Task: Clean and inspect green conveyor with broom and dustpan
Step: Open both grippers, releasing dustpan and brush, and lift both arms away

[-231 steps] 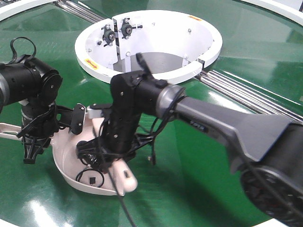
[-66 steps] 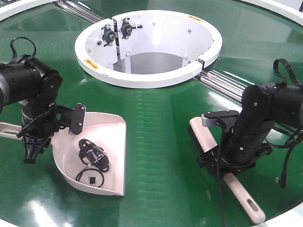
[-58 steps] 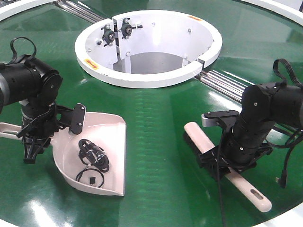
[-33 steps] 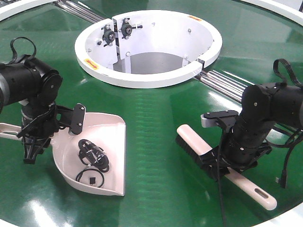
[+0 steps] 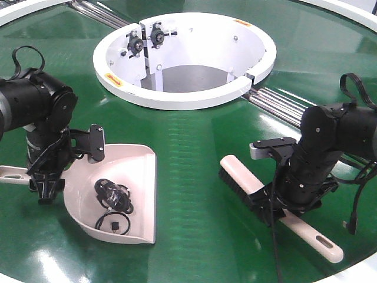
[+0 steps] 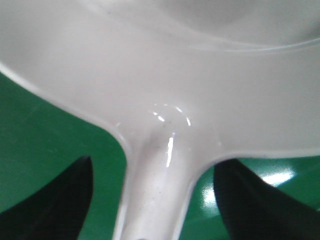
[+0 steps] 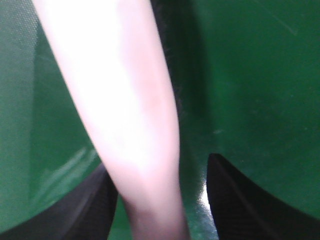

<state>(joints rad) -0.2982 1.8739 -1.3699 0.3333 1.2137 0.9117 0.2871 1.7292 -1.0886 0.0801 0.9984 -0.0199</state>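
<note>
Blurred broom [image 7: 125,115], both ends out of frame

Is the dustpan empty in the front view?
No, a black cable tangle lies inside the dustpan.

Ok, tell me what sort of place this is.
Probably a factory or lab conveyor cell: a glossy green conveyor, a white ring hub set into it, and silver roller strips.
</note>
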